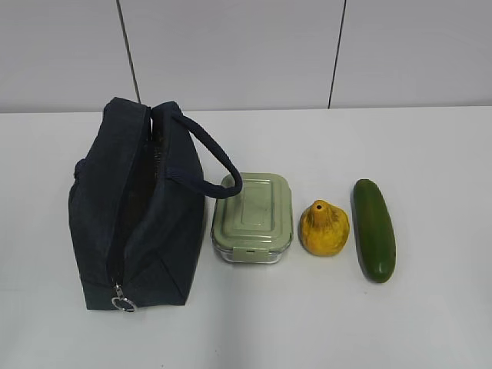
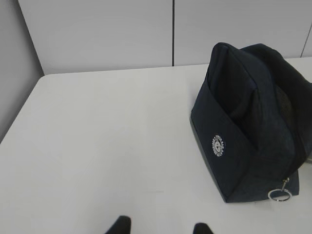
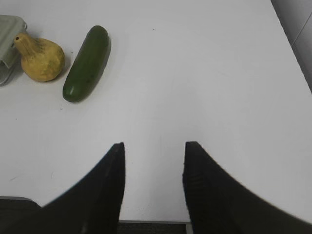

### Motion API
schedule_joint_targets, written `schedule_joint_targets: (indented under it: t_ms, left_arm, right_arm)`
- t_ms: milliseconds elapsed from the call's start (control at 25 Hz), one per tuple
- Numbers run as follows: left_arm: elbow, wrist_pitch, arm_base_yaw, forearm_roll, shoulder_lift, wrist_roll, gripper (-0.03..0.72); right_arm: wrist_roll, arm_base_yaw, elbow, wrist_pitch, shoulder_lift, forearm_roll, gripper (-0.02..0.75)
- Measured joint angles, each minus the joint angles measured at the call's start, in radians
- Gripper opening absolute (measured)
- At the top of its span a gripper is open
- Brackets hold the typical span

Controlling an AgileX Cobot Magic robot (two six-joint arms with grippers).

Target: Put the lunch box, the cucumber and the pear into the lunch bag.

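The dark navy lunch bag [image 1: 138, 207] stands at the left of the white table with its top zipper open and a metal ring pull [image 1: 124, 302] at the near end. It also shows in the left wrist view [image 2: 253, 126]. Right of it sit the lunch box [image 1: 253, 218] with its sage-green lid, the yellow pear [image 1: 324, 227] and the dark green cucumber [image 1: 374, 228]. The right wrist view shows the pear [image 3: 42, 57], the cucumber [image 3: 87, 62] and a corner of the lunch box [image 3: 7, 34]. My left gripper [image 2: 159, 227] is open and empty. My right gripper [image 3: 154, 148] is open and empty. Neither gripper shows in the exterior view.
A grey panelled wall [image 1: 246, 54] runs behind the table. The table's left edge [image 2: 19, 112] shows in the left wrist view and its right edge [image 3: 291, 46] in the right wrist view.
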Motion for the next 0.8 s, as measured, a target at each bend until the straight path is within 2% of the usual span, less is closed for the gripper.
schedule_joint_targets:
  t_ms: [800]
  left_arm:
    - [0.0, 0.0, 0.0, 0.0, 0.0, 0.0, 0.241]
  right_arm:
    - [0.0, 0.0, 0.0, 0.0, 0.0, 0.0, 0.317]
